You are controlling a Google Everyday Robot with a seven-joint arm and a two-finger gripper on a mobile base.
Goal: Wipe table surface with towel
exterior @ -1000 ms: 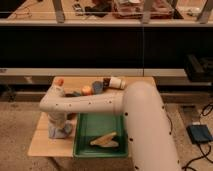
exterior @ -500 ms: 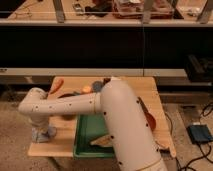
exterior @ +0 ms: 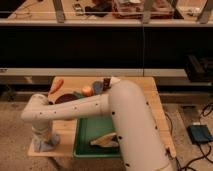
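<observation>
Mid-wipe, I had the gripper (exterior: 44,138) down on the bluish towel (exterior: 46,145) at the wooden table's (exterior: 134,81) front-left corner beside the green tray (exterior: 86,136), couldn't tell whether it was clamped on it, and next needed a pressed sweep across bare wood.

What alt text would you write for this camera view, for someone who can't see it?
A white robot arm reaches across a wooden table, its claw down on a bluish towel at the near corner, picture left. A green tray sits beside it.
</observation>
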